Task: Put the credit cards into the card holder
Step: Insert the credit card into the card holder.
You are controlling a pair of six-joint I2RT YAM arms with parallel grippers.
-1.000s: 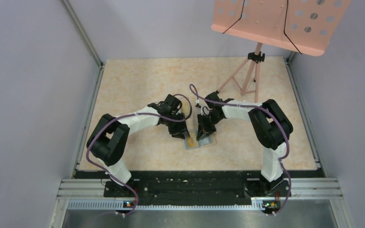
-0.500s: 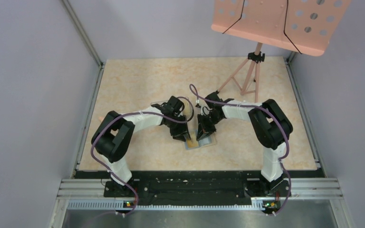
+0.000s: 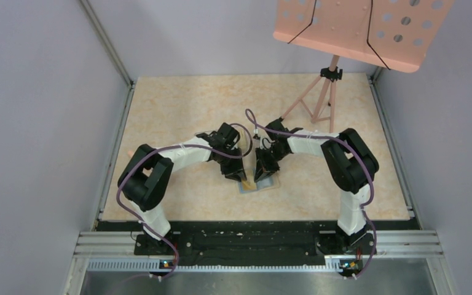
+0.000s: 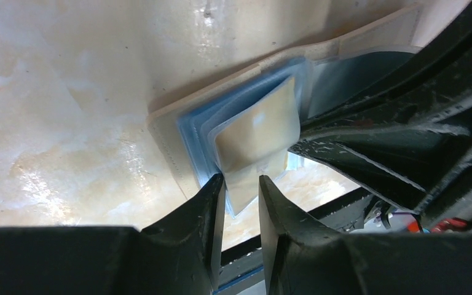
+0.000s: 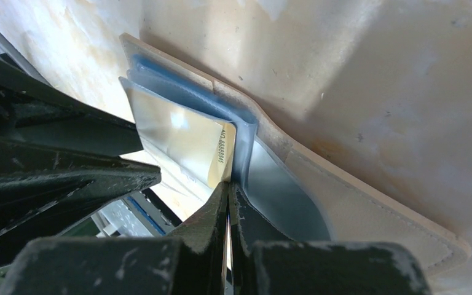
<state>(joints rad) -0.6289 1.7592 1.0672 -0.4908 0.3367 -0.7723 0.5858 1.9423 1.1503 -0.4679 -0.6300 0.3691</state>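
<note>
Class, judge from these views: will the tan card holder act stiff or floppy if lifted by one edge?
Probably floppy: the card holder bends where the right hand pinches its blue lining. It looks thin, so likely light and apt to slide on the smooth table.

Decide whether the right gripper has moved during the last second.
No. The right gripper stays put, as far from the pink tripod as before, shut on the card holder.

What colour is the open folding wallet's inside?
Light blue; the flat folding wallet is tan-beige outside. Right wrist view shows it best.
</note>
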